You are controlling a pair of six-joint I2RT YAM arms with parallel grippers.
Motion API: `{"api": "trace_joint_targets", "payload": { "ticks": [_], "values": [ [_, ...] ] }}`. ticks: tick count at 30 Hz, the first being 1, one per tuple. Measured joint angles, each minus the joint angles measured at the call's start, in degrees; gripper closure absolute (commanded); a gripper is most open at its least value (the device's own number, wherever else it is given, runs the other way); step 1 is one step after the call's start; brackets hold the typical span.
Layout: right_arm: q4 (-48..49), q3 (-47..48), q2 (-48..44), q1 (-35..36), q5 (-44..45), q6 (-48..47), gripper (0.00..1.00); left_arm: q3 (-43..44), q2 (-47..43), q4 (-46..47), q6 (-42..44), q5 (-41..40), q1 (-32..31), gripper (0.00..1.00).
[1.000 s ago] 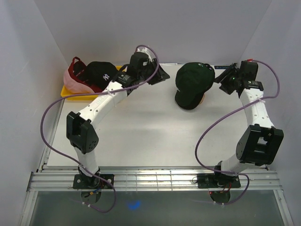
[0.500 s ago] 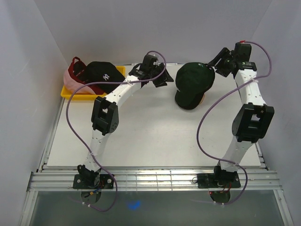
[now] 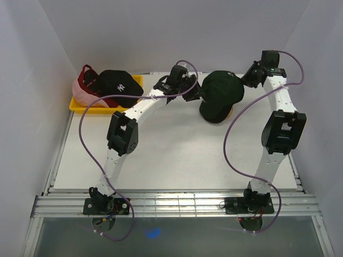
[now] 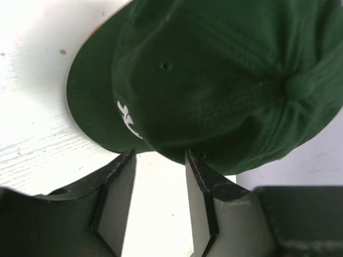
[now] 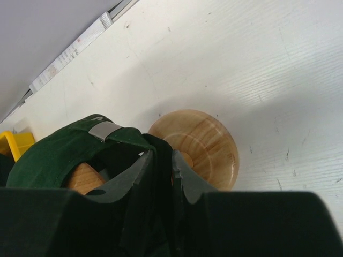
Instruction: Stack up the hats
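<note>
Right jaws tight on green cap (image 3: 222,91), brim toward near edge.

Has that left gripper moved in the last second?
Yes: the left gripper moved rightward, away from the yellow tray, toward the green hat.

The black hat (image 3: 119,85) bears a white NY logo; the green hat (image 4: 214,80) shows an unreadable white mark.

Right of the tray (image 3: 84,108) holding the other hats (image 3: 113,85), the lone hat (image 3: 221,91) sits on the stand (image 5: 199,142).
</note>
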Motion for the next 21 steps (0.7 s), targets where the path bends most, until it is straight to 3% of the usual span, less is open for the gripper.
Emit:
{"api": "trace_joint_targets", "payload": {
  "ticks": [6,14,16,21],
  "values": [
    [1.44,-3.26,-0.48,0.11,0.59,0.09,0.76,-2.36,-0.04,1.11,-0.13,-0.42,-2.45,0.58],
    [1.99,-6.08,-0.55,-0.11,0.7,-0.07,0.68,-7.26,-0.13,2.34,0.17,-2.03,-5.88,0.61],
    [1.97,-6.08,-0.61,-0.13,0.72,-0.24,0.61,-9.31,-0.52,2.36,0.24,-2.54,-6.58,0.61],
    [0.7,-5.29,-0.61,-0.33,1.62,-1.33,0.31,-14.14,-3.89,1.44,1.14,-4.2,-6.88,0.58]
  ]
}}
